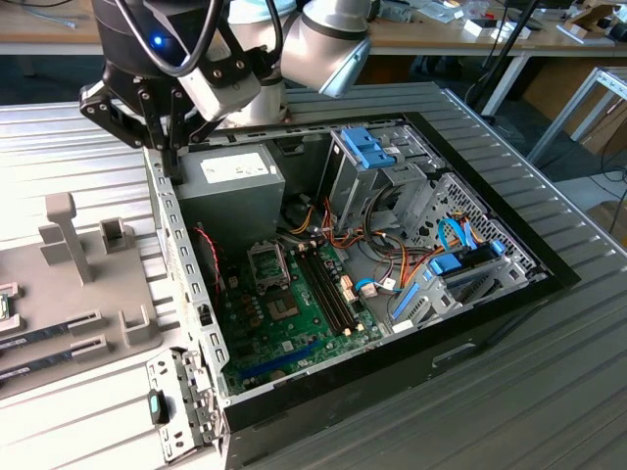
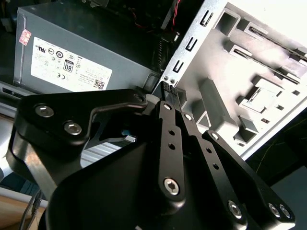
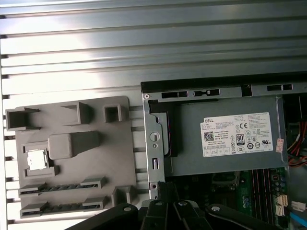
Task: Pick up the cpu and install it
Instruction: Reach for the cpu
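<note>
The cpu (image 3: pixel 37 159), a small square chip with a silvery top, lies in a recess of the grey holder tray (image 3: pixel 115 158) beside the computer case; it sits at the exterior view's far left edge (image 1: pixel 5 305). My gripper (image 1: pixel 173 164) hangs above the case's side wall, next to the grey power supply (image 1: pixel 227 181), well away from the cpu. In the second wrist view its fingers (image 2: pixel 168 91) stand together with nothing between them, so it is shut. The empty processor socket (image 1: pixel 269 262) shows on the green motherboard (image 1: pixel 294 328).
Two long memory sticks (image 3: pixel 62 186) lie in slots of the holder tray. The open case (image 1: pixel 490 323) holds a blue-tabbed drive cage (image 1: pixel 367 147), coloured cables (image 1: pixel 392 269) and memory slots (image 1: pixel 323 289). Grey posts (image 1: pixel 64 230) rise from the tray. A ribbed metal table (image 1: pixel 549 392) lies all around.
</note>
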